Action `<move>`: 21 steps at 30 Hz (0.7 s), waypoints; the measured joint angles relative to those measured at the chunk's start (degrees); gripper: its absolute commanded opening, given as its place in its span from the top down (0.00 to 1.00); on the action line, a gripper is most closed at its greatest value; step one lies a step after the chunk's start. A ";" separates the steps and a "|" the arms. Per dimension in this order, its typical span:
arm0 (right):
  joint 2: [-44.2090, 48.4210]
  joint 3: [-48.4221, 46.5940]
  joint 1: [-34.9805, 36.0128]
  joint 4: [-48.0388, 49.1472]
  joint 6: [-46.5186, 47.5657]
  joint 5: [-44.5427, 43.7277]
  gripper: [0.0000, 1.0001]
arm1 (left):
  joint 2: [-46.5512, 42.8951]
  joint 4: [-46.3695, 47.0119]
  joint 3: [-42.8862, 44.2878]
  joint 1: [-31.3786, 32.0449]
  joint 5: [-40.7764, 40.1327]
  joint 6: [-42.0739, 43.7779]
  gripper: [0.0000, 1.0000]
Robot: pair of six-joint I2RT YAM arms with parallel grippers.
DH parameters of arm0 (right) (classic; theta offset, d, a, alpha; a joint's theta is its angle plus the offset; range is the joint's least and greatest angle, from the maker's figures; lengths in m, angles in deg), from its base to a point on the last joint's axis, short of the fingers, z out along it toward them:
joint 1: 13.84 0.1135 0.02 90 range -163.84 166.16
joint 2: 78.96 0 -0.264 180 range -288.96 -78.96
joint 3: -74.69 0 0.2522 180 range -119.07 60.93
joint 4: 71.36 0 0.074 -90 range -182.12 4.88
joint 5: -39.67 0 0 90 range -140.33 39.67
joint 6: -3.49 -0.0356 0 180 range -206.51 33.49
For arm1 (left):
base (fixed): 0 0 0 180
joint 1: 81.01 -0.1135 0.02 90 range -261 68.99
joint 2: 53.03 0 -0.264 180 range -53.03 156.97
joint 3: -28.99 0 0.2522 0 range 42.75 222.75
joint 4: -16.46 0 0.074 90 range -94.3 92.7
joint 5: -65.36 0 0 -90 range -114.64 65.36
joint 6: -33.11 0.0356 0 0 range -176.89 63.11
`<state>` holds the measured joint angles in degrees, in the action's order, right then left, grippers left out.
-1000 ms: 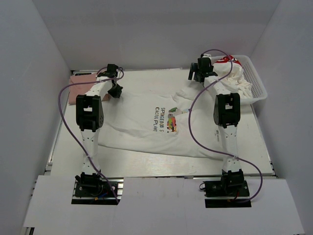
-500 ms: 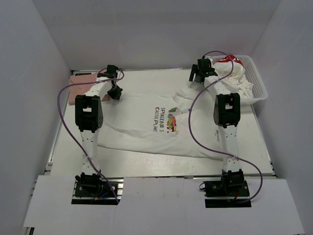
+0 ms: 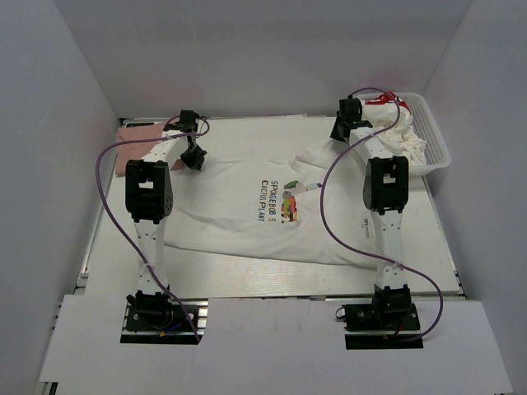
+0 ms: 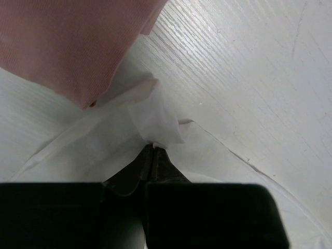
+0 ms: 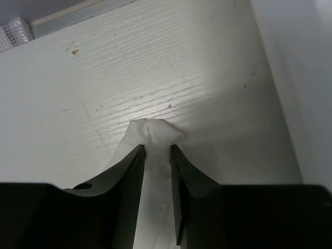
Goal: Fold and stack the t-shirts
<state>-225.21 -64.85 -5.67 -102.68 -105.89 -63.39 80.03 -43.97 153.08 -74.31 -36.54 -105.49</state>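
A white t-shirt (image 3: pixel 239 206) with a colourful cartoon print and dark lettering lies spread across the table. My left gripper (image 3: pixel 193 154) (image 4: pixel 153 148) is shut on a bunched far-left edge of this t-shirt (image 4: pixel 155 116), right beside the folded dusty-pink t-shirt (image 3: pixel 136 138) (image 4: pixel 67 41). At the shirt's far-right corner, my right gripper (image 3: pixel 342 130) (image 5: pixel 156 148) has its fingers closed against a pinched fold of white cloth (image 5: pixel 154 132) that fills the gap between them.
A white mesh basket (image 3: pixel 436 141) stands at the far right and holds a crumpled heap of white t-shirts (image 3: pixel 399 132), one with red print. A corner of the basket (image 5: pixel 15 31) shows in the right wrist view. The enclosure's walls stand close at the left, right and back.
My right gripper has shifted slightly right and its jaws have closed from wide open onto the shirt's far-right corner. The left gripper has kept its hold and place.
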 measured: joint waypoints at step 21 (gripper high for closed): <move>40.11 39.69 0.85 9.49 3.04 2.75 1.00 | -6.40 2.99 -2.54 0.44 0.22 3.85 0.99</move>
<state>-185.11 -25.16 -4.82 -93.20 -102.85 -60.64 73.62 -40.98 150.54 -73.87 -36.32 -101.65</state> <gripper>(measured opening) 0.016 0.113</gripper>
